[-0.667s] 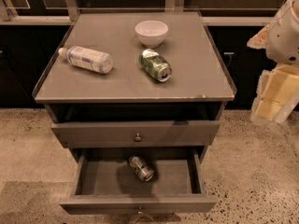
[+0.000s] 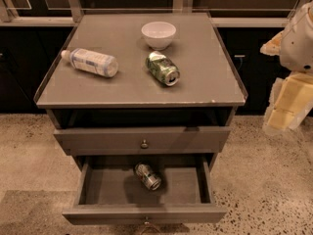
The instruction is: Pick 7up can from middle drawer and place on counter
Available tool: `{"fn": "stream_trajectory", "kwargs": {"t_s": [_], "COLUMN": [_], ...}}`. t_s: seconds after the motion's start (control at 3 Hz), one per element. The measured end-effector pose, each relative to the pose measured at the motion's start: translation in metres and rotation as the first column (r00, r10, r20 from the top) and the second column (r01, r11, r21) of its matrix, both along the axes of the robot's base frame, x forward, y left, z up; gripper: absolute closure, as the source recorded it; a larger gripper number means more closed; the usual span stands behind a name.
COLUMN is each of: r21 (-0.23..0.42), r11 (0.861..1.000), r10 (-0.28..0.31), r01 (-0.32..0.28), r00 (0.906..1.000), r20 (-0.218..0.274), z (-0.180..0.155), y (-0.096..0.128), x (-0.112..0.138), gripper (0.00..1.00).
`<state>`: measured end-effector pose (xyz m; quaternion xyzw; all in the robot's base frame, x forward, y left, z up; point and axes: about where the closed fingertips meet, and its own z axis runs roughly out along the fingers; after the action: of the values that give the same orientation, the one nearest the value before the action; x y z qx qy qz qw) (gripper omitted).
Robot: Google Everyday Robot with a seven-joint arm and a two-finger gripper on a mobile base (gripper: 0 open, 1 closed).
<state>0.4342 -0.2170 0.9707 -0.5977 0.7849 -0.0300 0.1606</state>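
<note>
7up can [image 2: 147, 176] lying on side in open middle drawer [image 2: 105, 186], nr back. Gripper [image 2: 287, 104] hovering at view's right edge, beside counter [image 2: 210, 75], well apart from can; open. Needing reach under upper drawer front [image 2: 98, 141], gripping across can body.

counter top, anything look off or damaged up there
The green can on the counter lies on its side, body dented; the bottle lies flat too. The end effector hangs off to the right.

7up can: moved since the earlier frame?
No. The 7up can lies just below the upper drawer's knob, as before. The gripper hangs right of the counter.
</note>
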Motion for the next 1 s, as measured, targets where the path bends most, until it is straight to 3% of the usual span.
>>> {"fn": "stream_trajectory", "kwargs": {"t_s": [0.33, 0.67, 1.0], "r21": [0.051, 0.219, 0.35], "r11": [0.997, 0.961, 0.906], "r10": [-0.05, -0.15, -0.152], "r01": [0.052, 0.17, 0.239], "r00": [0.9981, 0.9828, 0.9538], "r20": [-0.037, -0.108, -0.259], "z": [-0.033, -0.093, -0.183], "y": [0.002, 0.019, 0.057], "x": [-0.017, -0.041, -0.054], "gripper": [0.0, 0.0, 0.0]}}
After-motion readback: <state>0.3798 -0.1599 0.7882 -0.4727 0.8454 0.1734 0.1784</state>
